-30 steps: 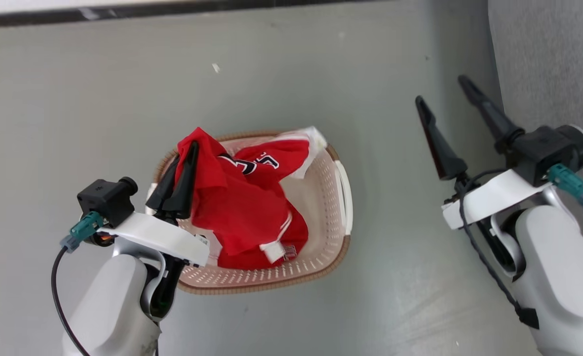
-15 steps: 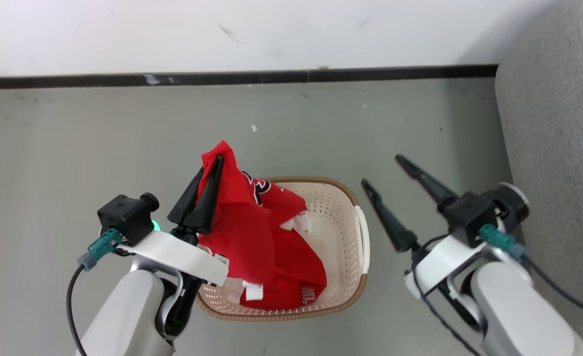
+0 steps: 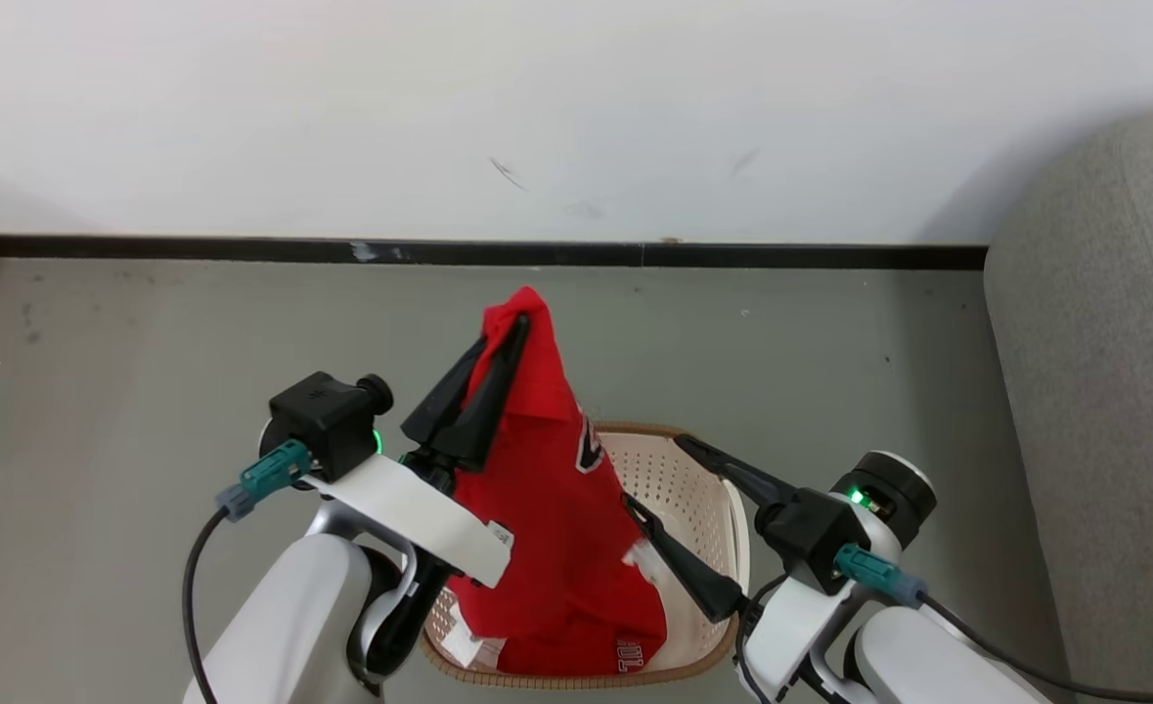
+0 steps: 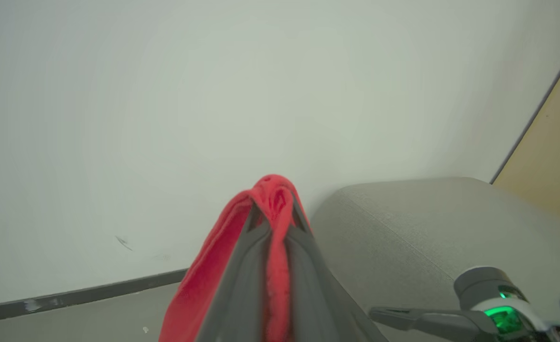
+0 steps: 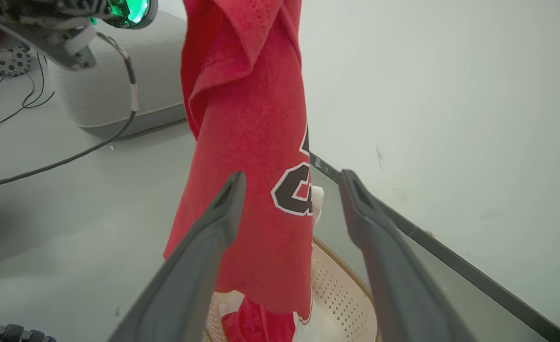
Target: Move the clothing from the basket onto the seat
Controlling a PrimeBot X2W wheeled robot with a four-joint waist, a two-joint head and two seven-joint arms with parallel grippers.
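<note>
My left gripper (image 3: 503, 332): clamps red jersey's (image 3: 556, 528) top.
Red jersey: hangs vertical beneath it, tail in basket (image 3: 679, 513).
My right gripper (image 3: 654, 471): spread, red jersey just ahead.
Seat (image 3: 1094, 391): right of both; right arm nearer.

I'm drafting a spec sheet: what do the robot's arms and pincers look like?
The left pincer and right pincer each have two long, tapering black fingers. Both pale grey rounded forearms carry a white wrist bracket, a black camera block, a teal plug on a dark cable and a small green light.
</note>
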